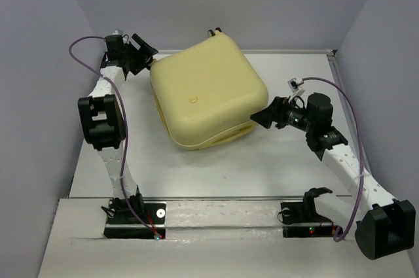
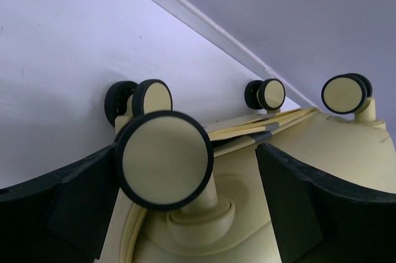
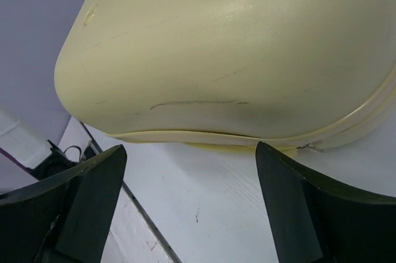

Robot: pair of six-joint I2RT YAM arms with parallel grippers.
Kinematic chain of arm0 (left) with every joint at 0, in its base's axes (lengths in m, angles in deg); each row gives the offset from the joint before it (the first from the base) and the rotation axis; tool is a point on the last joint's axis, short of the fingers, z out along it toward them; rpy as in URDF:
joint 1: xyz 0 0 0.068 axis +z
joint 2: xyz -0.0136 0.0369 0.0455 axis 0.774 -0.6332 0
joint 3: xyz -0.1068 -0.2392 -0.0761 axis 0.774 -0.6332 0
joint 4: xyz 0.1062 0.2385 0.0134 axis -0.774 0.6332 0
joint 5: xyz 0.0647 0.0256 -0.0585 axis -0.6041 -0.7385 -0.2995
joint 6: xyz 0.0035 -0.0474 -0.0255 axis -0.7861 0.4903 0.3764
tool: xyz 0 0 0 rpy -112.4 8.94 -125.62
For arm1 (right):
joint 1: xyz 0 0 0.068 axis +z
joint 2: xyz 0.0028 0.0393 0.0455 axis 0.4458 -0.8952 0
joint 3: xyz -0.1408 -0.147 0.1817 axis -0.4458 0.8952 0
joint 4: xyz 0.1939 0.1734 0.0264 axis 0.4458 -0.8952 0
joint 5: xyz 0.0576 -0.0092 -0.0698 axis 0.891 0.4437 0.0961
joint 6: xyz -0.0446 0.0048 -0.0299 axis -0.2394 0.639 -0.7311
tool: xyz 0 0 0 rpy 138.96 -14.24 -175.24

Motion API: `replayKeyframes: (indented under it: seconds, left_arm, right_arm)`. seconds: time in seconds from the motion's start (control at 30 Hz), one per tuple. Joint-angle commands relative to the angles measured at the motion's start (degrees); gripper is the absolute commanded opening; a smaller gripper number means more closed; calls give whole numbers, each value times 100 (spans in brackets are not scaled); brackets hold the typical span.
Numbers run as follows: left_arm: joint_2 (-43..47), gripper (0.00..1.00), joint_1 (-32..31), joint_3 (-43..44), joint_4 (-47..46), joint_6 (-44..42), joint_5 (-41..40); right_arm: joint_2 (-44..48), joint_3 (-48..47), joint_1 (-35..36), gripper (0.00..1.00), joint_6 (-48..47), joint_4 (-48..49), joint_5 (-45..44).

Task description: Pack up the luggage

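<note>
**Bracketing the luggage from both sides**

My left gripper (image 1: 139, 55) has its jaws spread at the far-left corner, with one caster wheel (image 2: 164, 159) between the fingers, unclamped. My right gripper (image 1: 263, 117) is spread too and holds nothing, pointing left, just beside the shell's right edge. The luggage (image 1: 206, 91) lies flat on the table (image 1: 229, 173) between both hands, emblem (image 1: 192, 99) up, wheels toward the back wall. My left arm reaches far back with its elbow raised. My right arm bends in low. I judge the seam not fully closed.

luggage (image 1: 206, 91) on table (image 1: 262, 160) | left gripper (image 1: 146, 56) at its back-left | right gripper (image 1: 260, 119) at right
</note>
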Motion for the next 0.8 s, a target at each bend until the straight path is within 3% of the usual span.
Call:
replayKeyframes:
  seconds: [0.0, 0.23, 0.33, 0.4, 0.43, 0.47, 0.57, 0.77]
  left_arm:
    - [-405, 99, -73, 513, -419, 357, 251]
    - [-924, 91, -230, 637, -1552, 1201, 435]
    - [-1056, 81, -310, 471, -2193, 1595, 505]
    - [-1100, 64, -336, 382, -2615, 1816, 567]
    - [-1083, 50, -336, 321, -2704, 1947, 567]
    - [-1013, 27, -336, 286, -2844, 1984, 541]
    - [-811, 7, -345, 346, -2898, 1984, 558]
    - [-134, 6, -345, 926, -2530, 2019, 734]
  right_arm:
    - [199, 164, 240, 91, -192, 39, 27]
    - [463, 331, 293, 92, -350, -330, 27]
    - [577, 375, 293, 93, -377, -427, 27]
    - [700, 437, 345, 94, -351, -453, 44]
    - [735, 463, 346, 94, -342, -471, 36]
    - [814, 498, 346, 94, -350, -471, 36]
    - [850, 534, 346, 94, -368, -497, 10]
    - [815, 499, 346, 95, -377, -471, -17]
